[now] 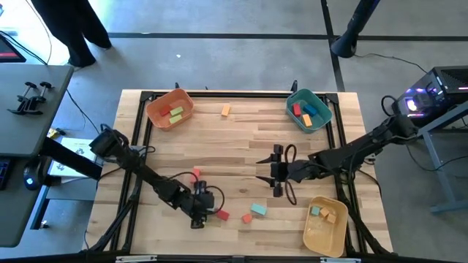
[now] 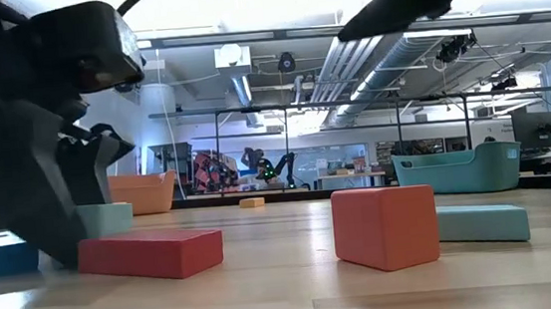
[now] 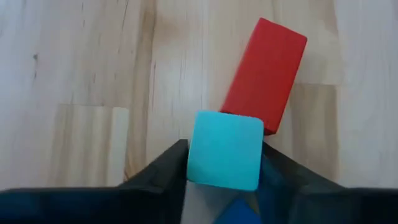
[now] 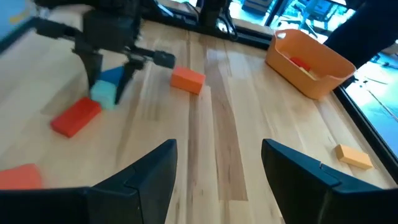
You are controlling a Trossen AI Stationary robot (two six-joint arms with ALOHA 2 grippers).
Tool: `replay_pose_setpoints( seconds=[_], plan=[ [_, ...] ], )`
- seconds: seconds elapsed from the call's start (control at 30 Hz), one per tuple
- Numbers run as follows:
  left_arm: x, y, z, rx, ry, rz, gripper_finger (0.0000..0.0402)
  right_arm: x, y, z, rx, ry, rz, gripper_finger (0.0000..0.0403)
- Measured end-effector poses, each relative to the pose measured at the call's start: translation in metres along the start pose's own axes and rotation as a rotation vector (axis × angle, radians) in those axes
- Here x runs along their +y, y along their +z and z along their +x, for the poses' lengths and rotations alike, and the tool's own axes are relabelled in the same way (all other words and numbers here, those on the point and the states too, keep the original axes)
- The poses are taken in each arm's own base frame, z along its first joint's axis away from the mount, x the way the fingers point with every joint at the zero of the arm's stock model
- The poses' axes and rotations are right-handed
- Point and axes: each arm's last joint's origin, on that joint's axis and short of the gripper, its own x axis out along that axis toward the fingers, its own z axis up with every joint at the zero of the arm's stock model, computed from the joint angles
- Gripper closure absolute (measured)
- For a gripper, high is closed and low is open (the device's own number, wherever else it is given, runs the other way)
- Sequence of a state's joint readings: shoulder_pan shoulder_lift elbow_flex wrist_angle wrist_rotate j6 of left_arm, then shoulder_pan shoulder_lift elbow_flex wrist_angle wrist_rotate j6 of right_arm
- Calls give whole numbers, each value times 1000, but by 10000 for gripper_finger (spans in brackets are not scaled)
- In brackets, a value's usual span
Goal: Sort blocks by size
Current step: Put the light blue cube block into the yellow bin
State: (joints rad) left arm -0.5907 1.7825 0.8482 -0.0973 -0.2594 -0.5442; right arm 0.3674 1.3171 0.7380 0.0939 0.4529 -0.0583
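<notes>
I have some blocks already in the orange bin, the teal bin and the yellow bin, but several still lie loose on the table. My left gripper is low near the front edge with its fingers around a teal cube, which touches a red bar, though I cannot tell if the grip is firm. My right gripper hovers mid-table, fingers apart and empty.

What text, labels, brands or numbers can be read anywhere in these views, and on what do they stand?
None can be read.
The blocks, such as the red block and the teal cube between the left gripper's fingers, have plain faces.
The orange bin, teal bin and yellow bin show no markings.
Screens and signs in the room behind are too small to read.
</notes>
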Motion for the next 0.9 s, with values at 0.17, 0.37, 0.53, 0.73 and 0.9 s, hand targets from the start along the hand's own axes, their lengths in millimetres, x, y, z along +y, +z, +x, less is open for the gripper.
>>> replay_pose_setpoints(
  seconds=[0.17, 0.37, 0.53, 0.73, 0.9],
  plan=[
    [19, 7, -6, 30, 55, 39, 307, -3, -8, 20, 23, -1, -36, 171],
    [60, 36, -26, -84, 234, 78, 307, -16, -14, 41, 24, -32, -125, 171],
    [96, 75, -30, -356, 186, 83, 307, -18, -24, 53, 20, 145, -472, 171],
    [133, 71, -23, -656, -82, 87, 307, 13, -21, 40, -3, 137, -832, 171],
    [135, 69, -27, -730, -217, 34, 307, 30, -12, 33, -76, 55, -987, 172]
  ],
)
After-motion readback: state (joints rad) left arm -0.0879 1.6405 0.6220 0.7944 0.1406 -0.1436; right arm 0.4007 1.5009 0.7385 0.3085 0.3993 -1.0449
